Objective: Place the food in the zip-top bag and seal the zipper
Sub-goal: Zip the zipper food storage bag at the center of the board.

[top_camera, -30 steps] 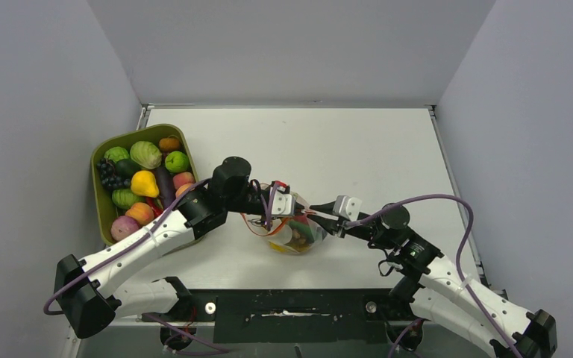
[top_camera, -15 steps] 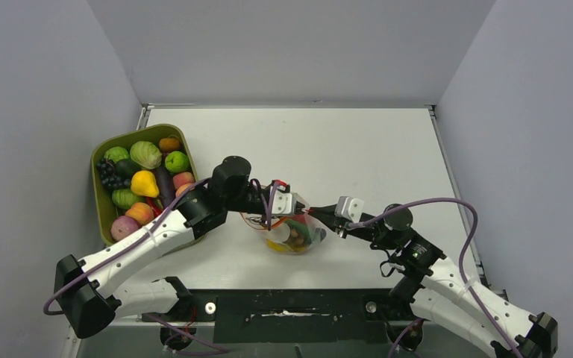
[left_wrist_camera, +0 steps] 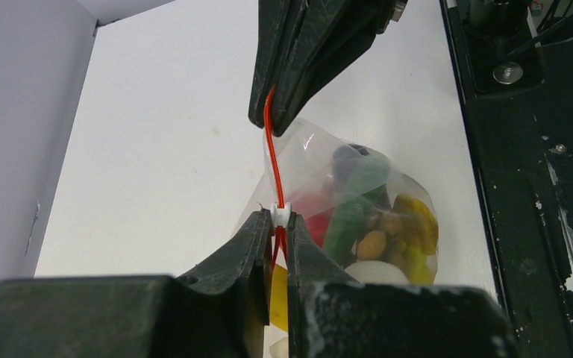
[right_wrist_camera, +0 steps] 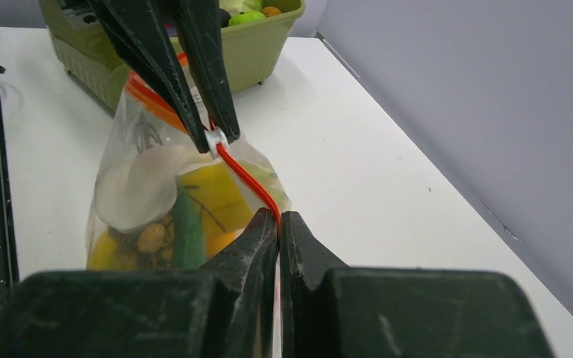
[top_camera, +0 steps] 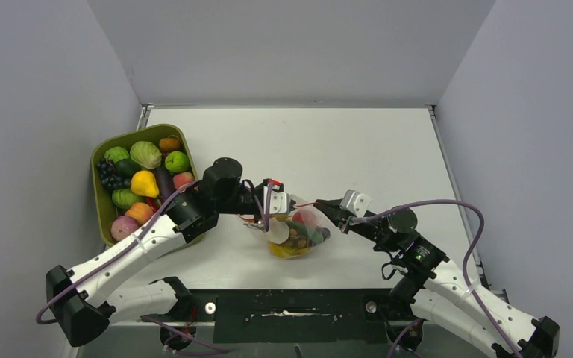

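Both arms stretch inward, left gripper (left_wrist_camera: pixel 276 224) and right gripper (right_wrist_camera: pixel 278 218) facing tip to tip, each pinched tight on the zipper (left_wrist_camera: pixel 272 160).

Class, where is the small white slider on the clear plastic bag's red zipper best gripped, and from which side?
Pinch the white slider across its two flat faces, approaching along the red zipper from the left arm's end. The strip runs taut and edge-up, exposing both faces; the left gripper is shut there.
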Robot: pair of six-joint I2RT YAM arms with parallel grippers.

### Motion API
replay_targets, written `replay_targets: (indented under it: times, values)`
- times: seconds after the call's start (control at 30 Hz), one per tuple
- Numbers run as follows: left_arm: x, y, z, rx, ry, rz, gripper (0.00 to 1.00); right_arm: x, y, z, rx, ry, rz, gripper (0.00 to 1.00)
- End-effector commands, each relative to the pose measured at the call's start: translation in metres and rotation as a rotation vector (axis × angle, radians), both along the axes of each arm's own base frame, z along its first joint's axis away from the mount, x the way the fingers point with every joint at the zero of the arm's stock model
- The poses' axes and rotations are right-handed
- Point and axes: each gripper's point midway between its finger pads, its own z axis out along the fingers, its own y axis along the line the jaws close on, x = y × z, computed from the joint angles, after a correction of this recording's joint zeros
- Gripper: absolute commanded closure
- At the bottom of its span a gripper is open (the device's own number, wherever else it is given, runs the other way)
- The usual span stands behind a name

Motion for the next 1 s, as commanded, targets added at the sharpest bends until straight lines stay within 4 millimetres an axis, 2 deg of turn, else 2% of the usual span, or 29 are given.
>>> replay_targets:
  times: [0.0,0.23,0.97]
  values:
    - [0.004,0.020,0.025,-0.010,-0.048,0.060,1.00,0.027,-0.028,0.027,0.068,-0.038,-0.214,1.00]
    - [0.003,0.035,0.021,0.006,-0.049,0.099,1.00,0.043,-0.052,0.022,0.074,-0.005,-0.369,1.00]
    - [0.002,0.068,0.009,0.020,-0.023,0.173,1.00,0.050,-0.103,0.026,0.096,-0.005,-0.590,1.00]
